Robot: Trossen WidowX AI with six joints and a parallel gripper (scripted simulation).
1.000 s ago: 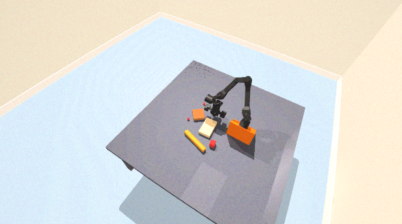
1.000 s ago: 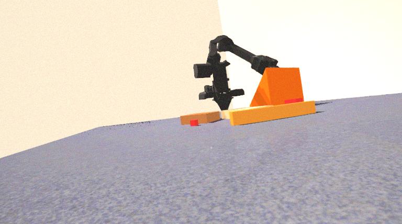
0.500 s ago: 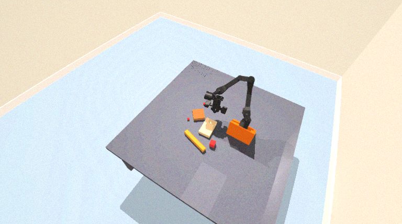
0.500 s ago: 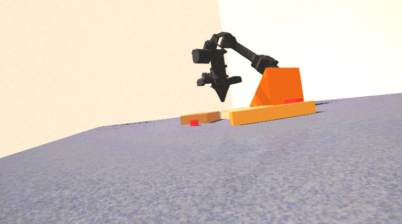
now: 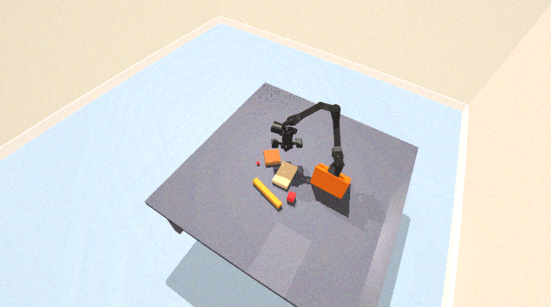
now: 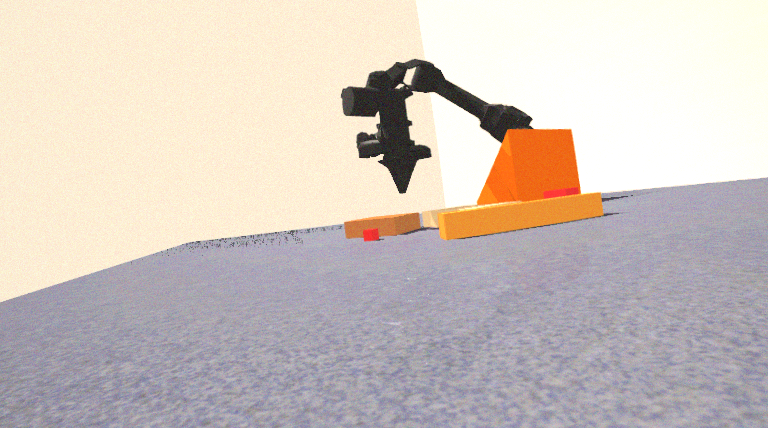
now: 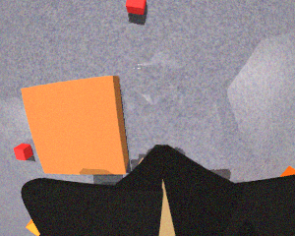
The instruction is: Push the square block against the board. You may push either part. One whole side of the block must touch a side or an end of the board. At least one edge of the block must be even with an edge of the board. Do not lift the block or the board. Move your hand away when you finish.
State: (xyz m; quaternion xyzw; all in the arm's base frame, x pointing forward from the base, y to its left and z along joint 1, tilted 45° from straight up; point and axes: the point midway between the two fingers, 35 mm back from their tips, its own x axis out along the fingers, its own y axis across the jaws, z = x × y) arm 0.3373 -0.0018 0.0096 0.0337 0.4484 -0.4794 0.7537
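The orange square block lies flat on the table. The tan board lies beside it, turned at an angle to it, with a narrow gap between their near corners in the top view. In the wrist view the fingers hide most of the board; a tan strip shows between them. My gripper is shut and empty. It points down above the level of the block's top, just off the block's side, and touches neither part.
A long yellow bar lies in front of the board. A small red cube is beside the block. A larger red cube is near the bar's end. Another red cube shows in the wrist view. The orange arm mount stands beyond the board.
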